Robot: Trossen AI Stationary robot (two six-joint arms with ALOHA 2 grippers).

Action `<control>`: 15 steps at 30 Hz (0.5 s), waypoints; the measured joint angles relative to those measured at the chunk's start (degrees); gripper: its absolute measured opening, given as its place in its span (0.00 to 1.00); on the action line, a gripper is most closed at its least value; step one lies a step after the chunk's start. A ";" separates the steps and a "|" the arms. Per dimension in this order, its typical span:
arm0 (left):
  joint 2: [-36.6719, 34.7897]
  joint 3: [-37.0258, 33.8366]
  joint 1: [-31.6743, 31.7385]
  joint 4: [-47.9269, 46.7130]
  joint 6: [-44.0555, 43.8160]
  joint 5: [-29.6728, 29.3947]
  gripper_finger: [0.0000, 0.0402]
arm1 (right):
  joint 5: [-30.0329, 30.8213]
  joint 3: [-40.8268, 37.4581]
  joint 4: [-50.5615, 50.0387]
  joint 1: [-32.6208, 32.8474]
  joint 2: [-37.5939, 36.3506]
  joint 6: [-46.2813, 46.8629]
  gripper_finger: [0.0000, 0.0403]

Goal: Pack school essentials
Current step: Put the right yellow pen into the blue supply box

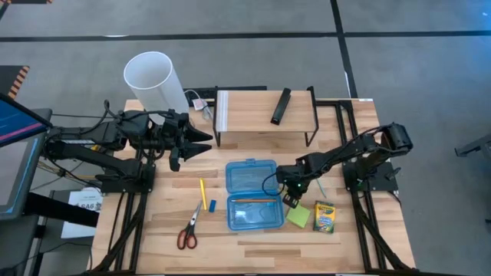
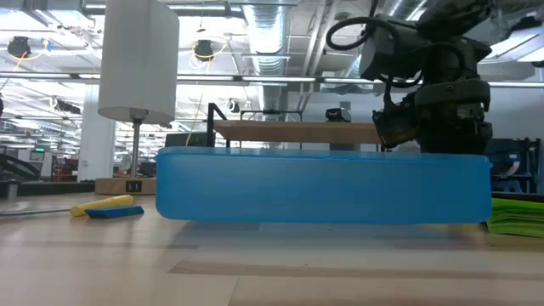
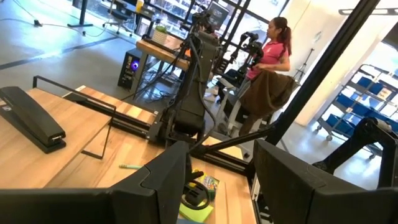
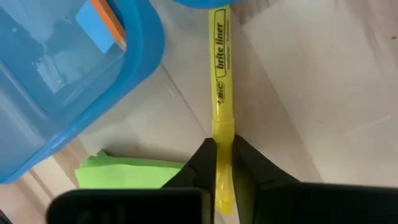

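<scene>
An open blue pencil case (image 1: 249, 193) lies mid-table with an orange pencil (image 4: 102, 25) inside. My right gripper (image 1: 291, 198) is at its right edge, shut on a yellow highlighter (image 4: 221, 74). A green sticky-note pad (image 1: 299, 217), a crayon box (image 1: 324, 218) and a pale green pen (image 1: 319, 185) lie flat to the right. Left of the case lie another yellow highlighter (image 1: 202, 192), a blue eraser (image 1: 212, 205) and red-handled scissors (image 1: 188, 230). My left gripper (image 1: 198, 146) hovers open near the far left, touching nothing. My right gripper pinches the yellow highlighter by its near end (image 4: 222, 146) between the two fingers (image 4: 202, 162), which lie along it. The barrel points away from the fingers, and its far end (image 4: 216, 14) reaches the blue case's rim. Whether it rests on the table I cannot tell.
A wooden shelf (image 1: 265, 115) on black legs stands at the far edge with a slim black bar (image 1: 281, 106) on it. A tall white cylinder (image 1: 157, 80) stands at the far left. Bare wood shows along the near edge. A person (image 3: 273, 56) stands in the room beyond.
</scene>
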 joint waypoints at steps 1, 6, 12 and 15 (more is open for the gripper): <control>-0.04 0.00 0.01 0.00 0.00 0.00 0.44 | -0.28 -0.03 -0.31 -0.37 0.00 -0.49 0.08; -0.66 0.04 0.01 0.07 -0.39 0.00 0.44 | -1.05 -0.09 -2.04 -1.67 0.00 -2.20 0.07; -1.78 0.04 0.01 0.03 -0.85 -0.02 0.44 | 0.14 -0.26 -5.67 -1.79 -0.76 -2.71 0.07; -1.84 0.04 0.01 0.09 -0.94 -0.07 0.44 | 1.24 -0.31 -8.23 -1.82 -2.19 -3.32 0.06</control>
